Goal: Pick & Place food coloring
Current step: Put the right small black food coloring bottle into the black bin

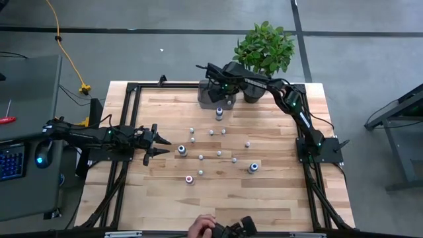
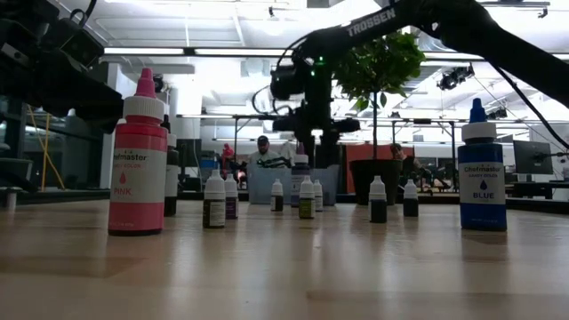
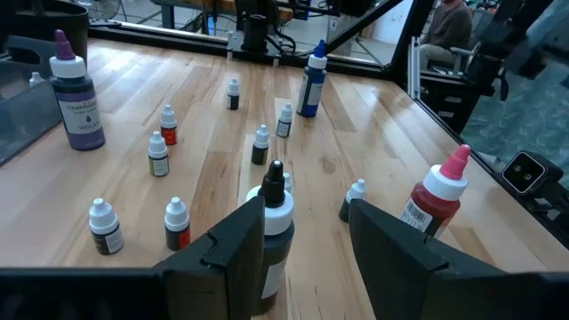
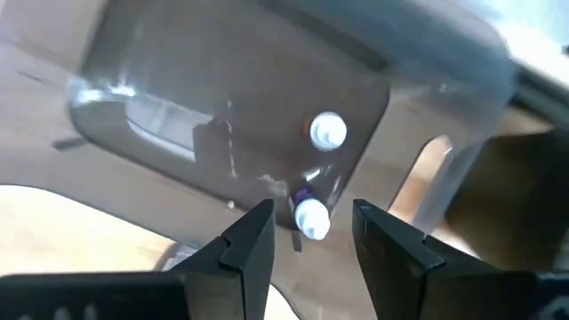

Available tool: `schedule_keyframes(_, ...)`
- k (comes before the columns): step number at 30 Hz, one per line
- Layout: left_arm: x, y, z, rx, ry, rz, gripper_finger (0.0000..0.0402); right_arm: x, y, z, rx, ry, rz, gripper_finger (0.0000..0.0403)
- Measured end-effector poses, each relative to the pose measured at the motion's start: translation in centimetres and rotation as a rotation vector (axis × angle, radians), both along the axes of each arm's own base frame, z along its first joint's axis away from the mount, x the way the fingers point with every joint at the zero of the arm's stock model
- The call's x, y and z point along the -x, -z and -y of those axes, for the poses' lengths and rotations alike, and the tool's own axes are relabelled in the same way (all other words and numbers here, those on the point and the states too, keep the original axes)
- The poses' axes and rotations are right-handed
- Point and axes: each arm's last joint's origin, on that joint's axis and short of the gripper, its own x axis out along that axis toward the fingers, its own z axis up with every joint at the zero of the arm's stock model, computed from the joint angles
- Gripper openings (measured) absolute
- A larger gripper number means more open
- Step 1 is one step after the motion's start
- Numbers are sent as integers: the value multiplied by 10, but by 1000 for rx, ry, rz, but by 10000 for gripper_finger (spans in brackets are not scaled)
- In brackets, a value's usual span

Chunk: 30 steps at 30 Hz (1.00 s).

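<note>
A wooden table with a black frame along its edges holds scattered food coloring bottles across its middle, with bare wood at the near side and both ends. The left gripper hovers low at the left side, jaws spread, just short of a black-tipped bottle. The right gripper hangs over a grey tray at the far edge, jaws spread and empty; two small white-capped bottles lie inside the tray. Most bottles are tiny with white caps. Larger ones stand among them: pink, blue and purple. A potted plant sits beside the tray. A person's hand shows at the near edge; an open workshop lies beyond.
</note>
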Motion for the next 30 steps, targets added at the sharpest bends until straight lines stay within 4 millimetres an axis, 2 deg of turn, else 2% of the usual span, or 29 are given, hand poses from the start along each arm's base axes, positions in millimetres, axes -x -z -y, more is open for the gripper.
schedule_keyframes(4,0,0,0,0,0,0,163,-4,-23,-2,31,-46,46,143)
schedule_keyframes(7,0,0,0,0,0,0,163,-9,-43,-11,40,-124,91,144)
schedule_keyframes(19,0,0,0,0,0,0,163,-7,-91,-81,-93,-438,237,145)
schedule_keyframes(24,0,0,0,0,0,0,163,-6,-101,-109,-142,-524,235,145)
schedule_keyframes(30,0,0,0,0,0,0,163,1,-97,-139,-211,-544,82,145)
